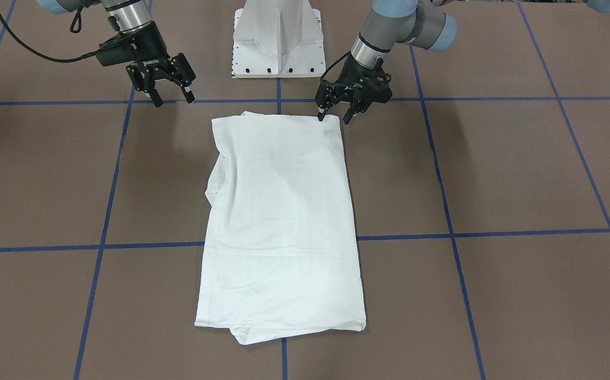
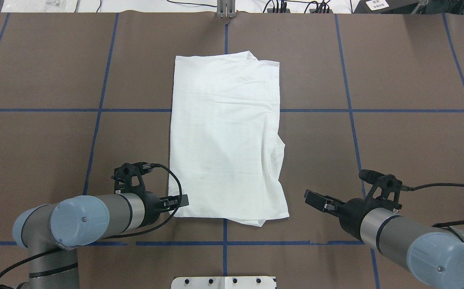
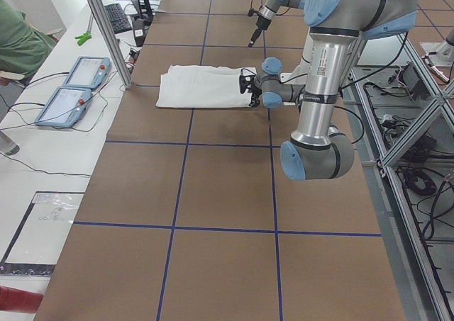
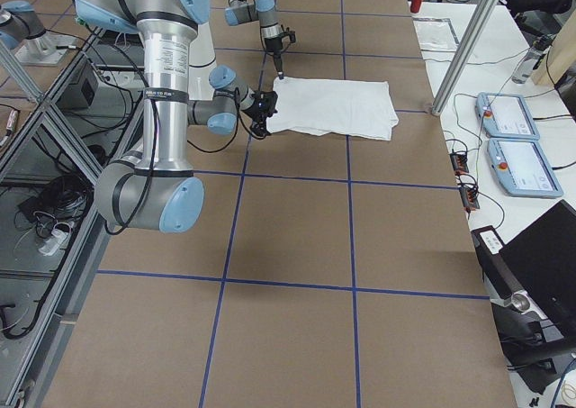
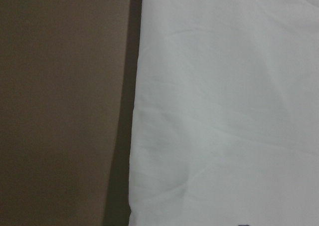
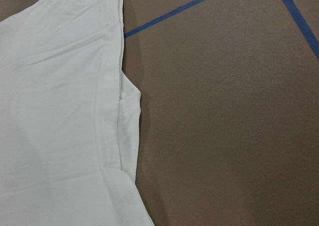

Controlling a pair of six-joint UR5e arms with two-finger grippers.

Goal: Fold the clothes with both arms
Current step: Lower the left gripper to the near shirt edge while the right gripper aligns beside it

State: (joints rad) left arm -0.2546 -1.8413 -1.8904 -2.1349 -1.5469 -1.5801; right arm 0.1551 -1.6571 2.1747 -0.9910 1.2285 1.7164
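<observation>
The clothes are one white shirt [image 1: 281,221] [image 2: 225,140], folded into a long rectangle in the middle of the brown table; no print shows. My left gripper [image 1: 334,117] [image 2: 179,200] is open and low at the shirt's corner nearest the robot, with one fingertip [image 1: 321,116] on the cloth's edge. The left wrist view shows only the shirt's [image 5: 224,111] straight edge on the table. My right gripper [image 1: 174,99] [image 2: 312,198] is open and holds nothing; it hovers apart from the shirt, off its other near corner. The right wrist view shows the rumpled side edge of the shirt [image 6: 55,111].
The white pedestal base [image 1: 278,42] stands just behind the shirt's near end. Blue tape lines [image 1: 452,232] divide the table into squares. Two teach pendants [image 3: 71,87] lie beyond the far edge, and a person's green sleeve [image 3: 21,44] shows there.
</observation>
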